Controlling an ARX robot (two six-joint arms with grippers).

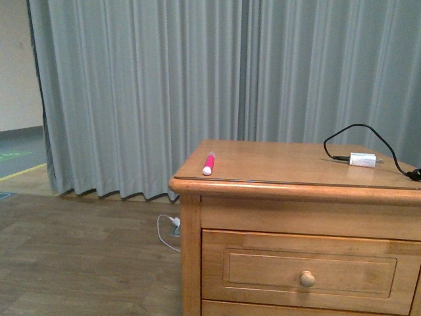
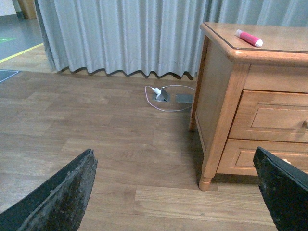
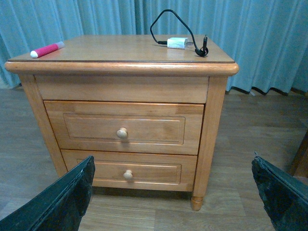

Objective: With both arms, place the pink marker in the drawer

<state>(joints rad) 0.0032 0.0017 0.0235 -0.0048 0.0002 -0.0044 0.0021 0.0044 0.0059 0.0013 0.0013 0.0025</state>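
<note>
1. Approach is the step in hand: nothing is held, and the honey-coloured wooden upper drawer (image 3: 125, 129) is shut.
2. The black left gripper (image 2: 171, 192) and right gripper (image 3: 173, 195) both have their jaws spread wide and empty.
3. The short, bright pink marker (image 2: 249, 38) with a white end lies on the wooden nightstand (image 2: 214, 96) top, well ahead of the left gripper.
4. The drawer's round wooden knob (image 3: 122, 133) is straight ahead of the right gripper, well apart.
5. Next, the right gripper likely needs to close on the knob and pull, while the left reaches for the marker.
</note>
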